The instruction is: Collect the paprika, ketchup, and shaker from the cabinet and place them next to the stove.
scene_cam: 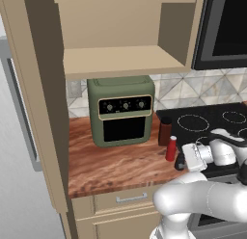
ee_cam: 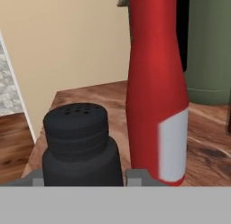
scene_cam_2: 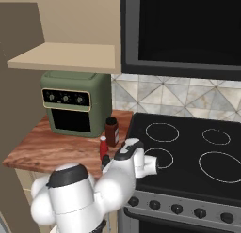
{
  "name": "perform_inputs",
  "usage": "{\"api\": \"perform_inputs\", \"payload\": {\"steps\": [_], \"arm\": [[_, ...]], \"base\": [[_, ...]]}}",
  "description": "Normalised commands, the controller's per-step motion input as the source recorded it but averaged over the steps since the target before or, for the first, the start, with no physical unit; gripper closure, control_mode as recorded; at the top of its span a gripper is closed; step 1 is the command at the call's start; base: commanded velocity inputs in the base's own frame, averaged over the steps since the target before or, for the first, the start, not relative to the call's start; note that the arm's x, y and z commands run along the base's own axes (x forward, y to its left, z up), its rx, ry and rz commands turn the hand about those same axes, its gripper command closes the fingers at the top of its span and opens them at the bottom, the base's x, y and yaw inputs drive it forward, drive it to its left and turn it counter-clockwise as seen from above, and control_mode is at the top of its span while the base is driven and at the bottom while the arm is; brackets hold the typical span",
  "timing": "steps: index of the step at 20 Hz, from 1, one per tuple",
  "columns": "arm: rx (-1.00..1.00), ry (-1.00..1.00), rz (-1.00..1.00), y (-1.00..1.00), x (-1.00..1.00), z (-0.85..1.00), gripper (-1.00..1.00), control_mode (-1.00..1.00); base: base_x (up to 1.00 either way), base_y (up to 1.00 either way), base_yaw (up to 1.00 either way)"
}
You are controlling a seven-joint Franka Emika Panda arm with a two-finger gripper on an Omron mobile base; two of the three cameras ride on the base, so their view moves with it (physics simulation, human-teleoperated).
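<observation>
Cabinet (scene_cam: 120, 59): light tan wall unit, open-fronted, shelf bare, mounted above the toaster oven.
Stove (scene_cam_2: 188, 147): black glass cooktop with thin white burner rings, steel front with black knobs, directly right of the wooden counter.
Counter (scene_cam: 106, 161): reddish wood-grain top, bearing the toaster oven and all three containers.
Toaster oven (scene_cam: 121, 110): olive green, at the back of the counter against the tiled wall, well left of the stove.
Paprika (scene_cam: 165, 131): dark reddish-brown jar with black cap, upright on the counter just beside the stove's left edge, behind the ketchup.
Ketchup (ee_cam: 158, 96): slim red squeeze bottle with pale label band, upright, just in front of the paprika; in the hand view, just beyond the shaker and to its right, apart from the fingers.
Gripper (ee_cam: 83, 175): low over the counter's front right corner, jaws closed partway around the shaker, one grey fingertip (ee_cam: 137, 177) showing at each side of its body.
Shaker (ee_cam: 79, 146): small, all black, perforated rounded top, upright between the fingertips, close to the camera; whether resting on the counter or raised, not to be told.
</observation>
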Motion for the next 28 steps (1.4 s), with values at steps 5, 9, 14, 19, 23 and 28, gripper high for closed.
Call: {"api": "perform_inputs", "payload": {"steps": [5, 9, 14, 19, 23, 28], "arm": [[0.00, 0.00, 0.01, 0.00, 0.01, -0.17, 1.00, -1.00], [0.00, 0.00, 0.01, 0.00, 0.00, -0.20, 1.00, -1.00], [0.00, 0.00, 0.01, 0.00, 0.02, -0.20, 1.00, -1.00], [0.00, 0.00, 0.01, 0.00, 0.01, -0.21, 1.00, -1.00], [0.00, 0.00, 0.02, 0.00, 0.05, -0.21, 1.00, -1.00], [0.00, 0.00, 0.02, 0.00, 0.05, -0.22, 1.00, -1.00]], "base": [[0.00, 0.00, 0.00], [0.00, 0.00, 0.00], [0.00, 0.00, 0.00], [0.00, 0.00, 0.00], [0.00, 0.00, 0.00], [0.00, 0.00, 0.00]]}}
